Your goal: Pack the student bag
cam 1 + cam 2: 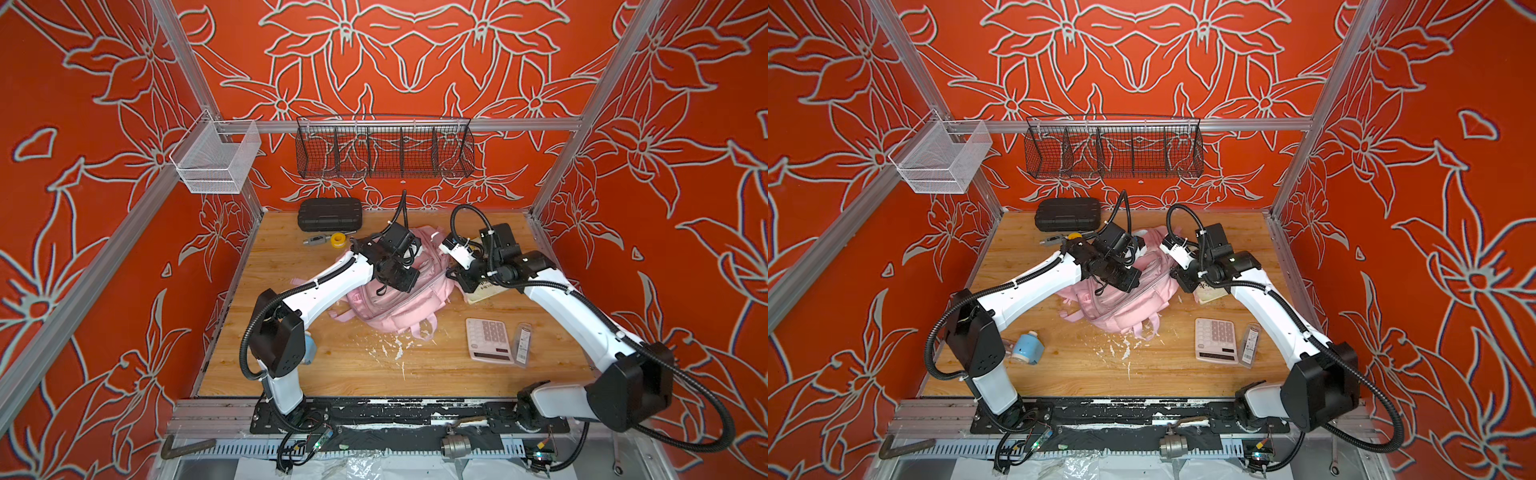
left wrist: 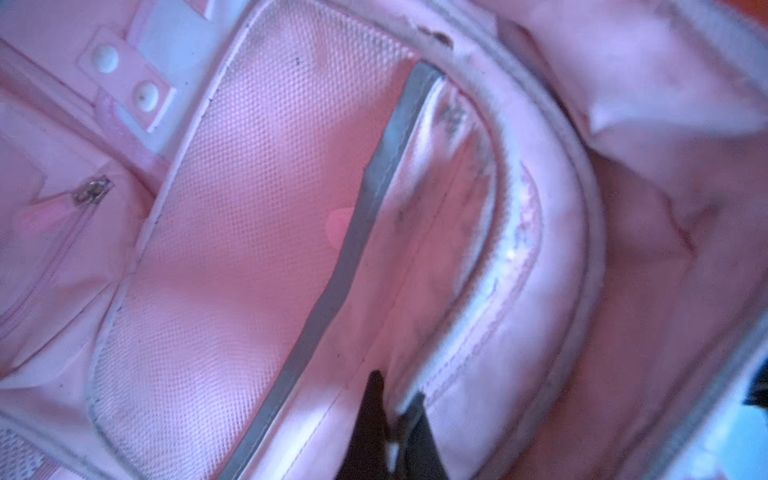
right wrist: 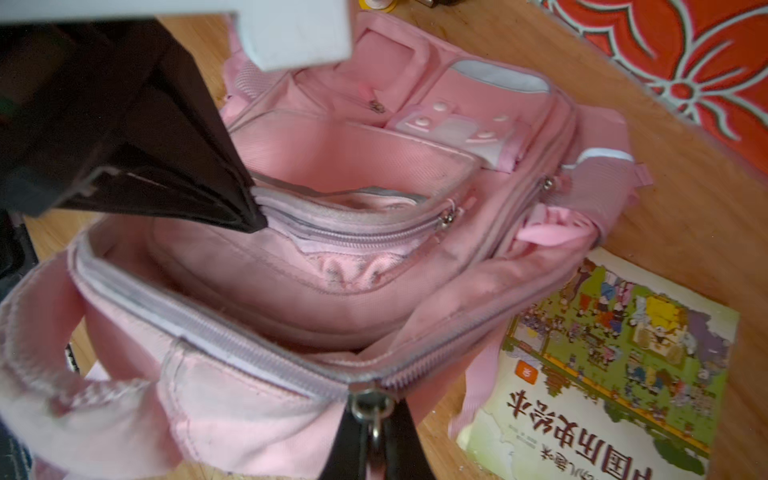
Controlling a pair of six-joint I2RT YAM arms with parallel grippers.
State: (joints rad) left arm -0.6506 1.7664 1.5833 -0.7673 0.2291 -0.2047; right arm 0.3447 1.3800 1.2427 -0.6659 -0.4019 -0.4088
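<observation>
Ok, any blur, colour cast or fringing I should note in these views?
Left wrist view: pressed close to the student bag, soft focus, pink-violet cast. Right wrist view: bag fairly sharp, book cover legible, left gripper near the lens blurred. Both top views: evenly lit, sharp, colour fringing on the wall pattern towards the edges.

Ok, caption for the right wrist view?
Right gripper pinches the zipper pull of the pink backpack; left gripper clamps a pocket rim; book alongside.

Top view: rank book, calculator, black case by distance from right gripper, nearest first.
1. Book, just beside the right gripper, which is shut on the bag; partly under that arm.
2. Calculator, front right.
3. Black case, back left.
</observation>
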